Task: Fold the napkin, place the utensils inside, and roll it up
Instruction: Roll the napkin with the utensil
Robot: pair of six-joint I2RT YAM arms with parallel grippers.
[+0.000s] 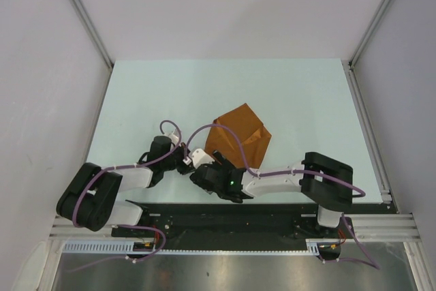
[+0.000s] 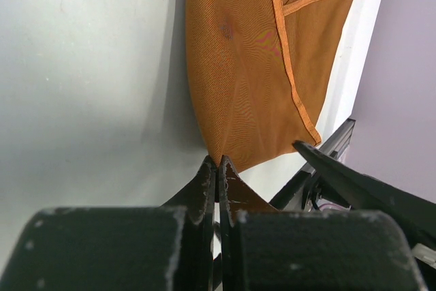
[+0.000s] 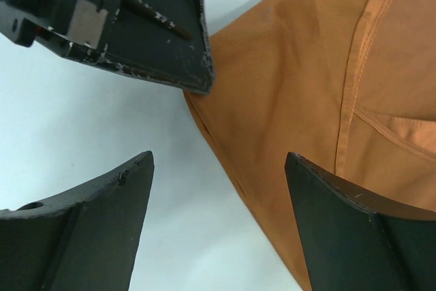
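Left wrist view: I see the left gripper [image 2: 216,166] clenched on the napkin's [image 2: 252,66] near corner. The right gripper [image 3: 218,168] gapes wide astride the napkin's edge, grasping nothing. The napkin lies folded mid-table [image 1: 150,93], pinched corner pointing near-left, well apart from every table edge.

You see a rust-orange napkin [image 1: 238,140], plain all over, with a brighter orange hem. The table [image 1: 157,93] under it is pale blue-green. Your left gripper [image 2: 216,165] and right gripper [image 3: 218,163] are black with little white scuff marks. The cables [image 1: 170,126] are purple. The walls [image 1: 218,5] are pale grey.
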